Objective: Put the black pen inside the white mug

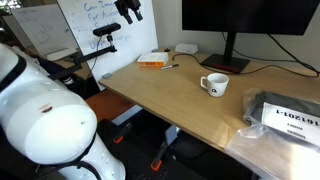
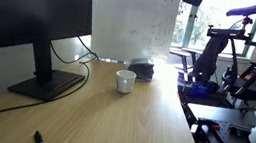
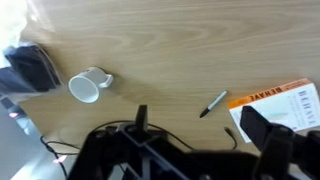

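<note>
High above the desk (image 3: 160, 40), the gripper (image 3: 196, 118) hung wide open and empty
Beneath it the black pen (image 3: 213, 103) lay flat, just beside the orange and white booklet (image 3: 280, 100) and well apart from the upright white mug (image 1: 214, 85); being so thin, the pen might roll or slip from the closing jaws, and a descent slightly off could catch the booklet's edge instead

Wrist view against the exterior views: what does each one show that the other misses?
Only the wrist view: the fingers close up, spread apart, seen from above the table. Only the exterior views: the monitor, the whiteboard and the robot's white body. Shared: the white mug, the black pen and the wooden table.
</note>
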